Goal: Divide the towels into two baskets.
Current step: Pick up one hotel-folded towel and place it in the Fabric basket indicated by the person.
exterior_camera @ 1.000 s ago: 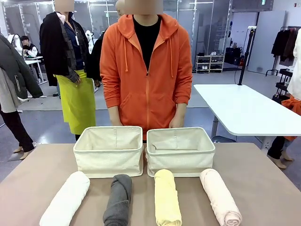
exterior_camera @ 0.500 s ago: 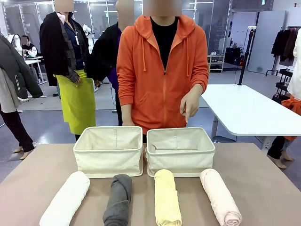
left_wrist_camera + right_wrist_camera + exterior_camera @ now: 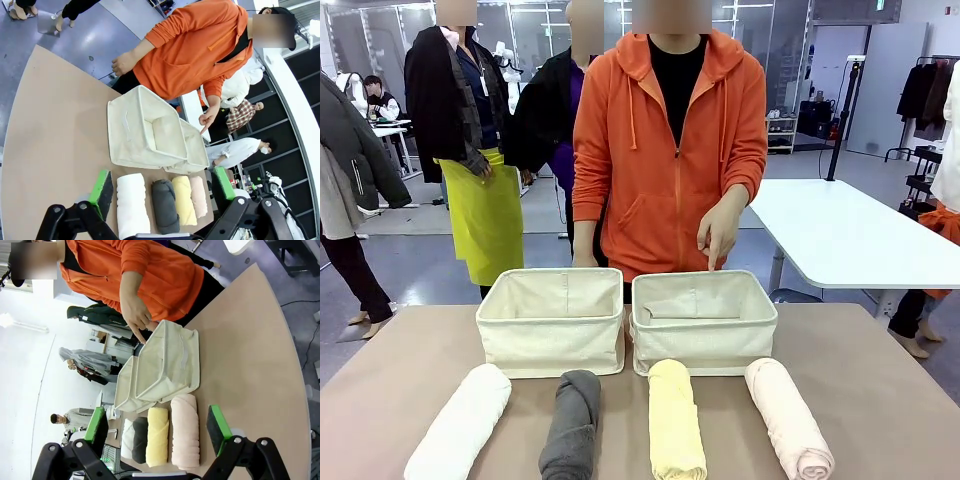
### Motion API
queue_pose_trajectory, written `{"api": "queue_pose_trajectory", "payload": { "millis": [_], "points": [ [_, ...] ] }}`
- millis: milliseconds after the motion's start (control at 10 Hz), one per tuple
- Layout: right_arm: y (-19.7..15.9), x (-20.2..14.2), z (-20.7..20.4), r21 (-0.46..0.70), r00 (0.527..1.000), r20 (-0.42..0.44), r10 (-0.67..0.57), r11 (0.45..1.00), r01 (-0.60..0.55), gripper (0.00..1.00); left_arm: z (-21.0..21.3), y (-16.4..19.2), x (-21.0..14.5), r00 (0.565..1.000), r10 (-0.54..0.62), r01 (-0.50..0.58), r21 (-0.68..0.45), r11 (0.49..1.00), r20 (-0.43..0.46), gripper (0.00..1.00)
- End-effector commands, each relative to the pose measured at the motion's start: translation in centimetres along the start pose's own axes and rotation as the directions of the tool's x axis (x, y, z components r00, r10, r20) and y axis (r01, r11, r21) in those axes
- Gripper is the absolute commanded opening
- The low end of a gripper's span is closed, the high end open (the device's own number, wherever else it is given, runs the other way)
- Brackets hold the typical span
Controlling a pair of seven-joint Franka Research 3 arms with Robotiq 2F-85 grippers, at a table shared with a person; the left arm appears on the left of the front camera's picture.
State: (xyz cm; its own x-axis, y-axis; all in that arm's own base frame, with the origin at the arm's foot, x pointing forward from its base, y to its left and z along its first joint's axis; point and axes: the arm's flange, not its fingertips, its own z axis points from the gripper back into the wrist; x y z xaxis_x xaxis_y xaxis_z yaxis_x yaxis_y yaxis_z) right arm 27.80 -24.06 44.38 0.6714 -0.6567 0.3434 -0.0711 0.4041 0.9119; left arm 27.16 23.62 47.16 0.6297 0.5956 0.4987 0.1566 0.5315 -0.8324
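Left fingers (image 3: 102, 189) and right fingers (image 3: 218, 424) gape wide, empty; white towel (image 3: 132, 202) lies lengthwise ahead of the left, pink towel (image 3: 185, 432) ahead of the right.

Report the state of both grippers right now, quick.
Left gripper: open, nothing between its fingers.
Right gripper: open, nothing between its fingers.

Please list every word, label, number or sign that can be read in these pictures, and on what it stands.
No readable text in any view.
Left basket, right basket: plain, no label seen.
White towel, grey towel, yellow towel, pink towel: no print.
Green sign at the far ceiling: too small to read.
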Motion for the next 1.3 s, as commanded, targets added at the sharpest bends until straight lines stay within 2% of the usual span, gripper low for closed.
{"api": "queue_pose_trajectory", "payload": {
  "millis": [0,400,600,800,1200],
  "points": [
    [0.2,0.1,0.1,0.017,1.000,0.012,0.007,1.000,-0.007,1.00,0.2,0.1,0.0,1.000,0.000,0.000,-0.023,1.000,0.008,1.00],
    [0.0,0.0,0.0,0.001,1.000,-0.001,0.000,1.000,0.000,1.00,0.2,0.1,0.0,1.000,0.000,0.000,-0.023,1.000,0.008,1.00],
    [1.9,-1.0,-4.5,-0.061,0.986,-0.151,0.065,0.995,-0.075,1.00,0.2,0.1,0.0,1.000,0.000,0.000,-0.023,1.000,0.008,1.00],
    [3.8,-2.2,-9.8,-0.129,0.948,-0.303,0.093,0.982,-0.138,1.00,0.2,0.1,0.0,1.000,0.000,0.000,-0.023,1.000,0.008,1.00],
    [7.1,-8.0,-19.0,-0.236,0.850,-0.507,0.144,0.925,-0.298,1.00,0.2,0.1,0.0,1.000,0.000,0.000,-0.023,1.000,0.008,1.00]
  ]
}}
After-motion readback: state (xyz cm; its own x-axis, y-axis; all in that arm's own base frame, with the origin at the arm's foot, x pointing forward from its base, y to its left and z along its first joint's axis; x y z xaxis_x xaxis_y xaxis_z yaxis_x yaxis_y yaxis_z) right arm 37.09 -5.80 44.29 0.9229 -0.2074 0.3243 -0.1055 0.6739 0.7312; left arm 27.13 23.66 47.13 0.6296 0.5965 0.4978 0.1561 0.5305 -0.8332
